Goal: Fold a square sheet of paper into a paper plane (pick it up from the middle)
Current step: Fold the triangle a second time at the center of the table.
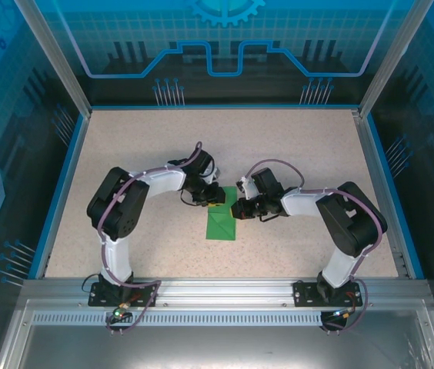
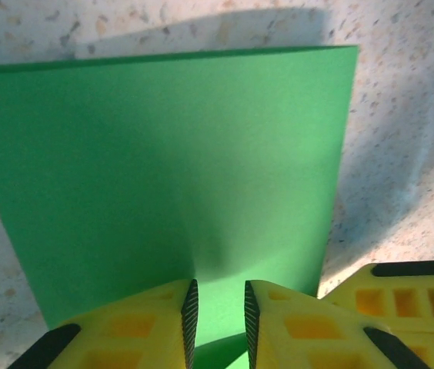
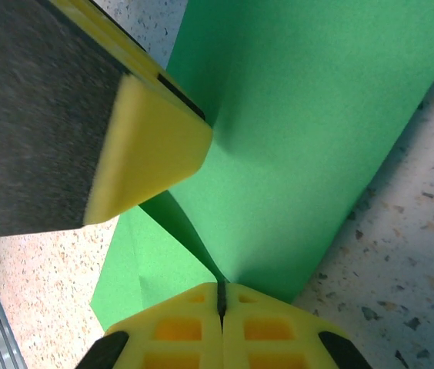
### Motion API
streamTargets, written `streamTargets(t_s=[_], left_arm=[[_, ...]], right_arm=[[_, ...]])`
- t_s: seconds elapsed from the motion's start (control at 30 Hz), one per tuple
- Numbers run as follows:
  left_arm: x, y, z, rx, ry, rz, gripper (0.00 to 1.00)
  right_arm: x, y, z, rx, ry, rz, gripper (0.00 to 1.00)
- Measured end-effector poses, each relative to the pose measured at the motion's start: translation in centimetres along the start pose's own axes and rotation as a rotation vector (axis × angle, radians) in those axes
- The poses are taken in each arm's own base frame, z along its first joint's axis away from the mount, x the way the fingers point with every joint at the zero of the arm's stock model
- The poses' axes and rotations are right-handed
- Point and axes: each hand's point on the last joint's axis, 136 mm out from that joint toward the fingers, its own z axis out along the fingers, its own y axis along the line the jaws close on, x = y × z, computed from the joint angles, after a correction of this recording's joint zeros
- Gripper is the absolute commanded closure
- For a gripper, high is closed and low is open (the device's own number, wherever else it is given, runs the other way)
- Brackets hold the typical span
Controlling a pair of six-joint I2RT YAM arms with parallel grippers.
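The square sheet of paper [image 1: 221, 223] is bright green and lies partly folded at the table's middle, its near part a narrow strip with diagonal creases. My left gripper [image 1: 215, 198] stands over its far end. In the left wrist view the left gripper [image 2: 218, 300] has a narrow gap between its jaws, tips down on the paper [image 2: 163, 154], nothing pinched. My right gripper [image 1: 238, 207] comes in from the right. In the right wrist view the right gripper [image 3: 221, 290] is shut on a raised flap of the paper [image 3: 302, 138], beside the left gripper's yellow finger [image 3: 148, 154].
The speckled tabletop [image 1: 140, 138] is bounded by a blue rim and clear side walls [image 1: 55, 154]. Both arm bases stand on the metal rail [image 1: 217, 288] at the near edge. The two grippers work almost touching each other over the paper.
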Motion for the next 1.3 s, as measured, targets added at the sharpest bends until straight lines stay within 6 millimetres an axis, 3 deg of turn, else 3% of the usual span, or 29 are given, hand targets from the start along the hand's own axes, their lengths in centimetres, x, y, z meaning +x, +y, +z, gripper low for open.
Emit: streamTargets(t_s=[1.3], left_arm=[[0.21, 0.81, 0.31, -0.033, 0.018, 0.062, 0.75]], right_arm=[[-0.55, -0.61, 0.14, 0.017, 0.011, -0.004, 0.95]])
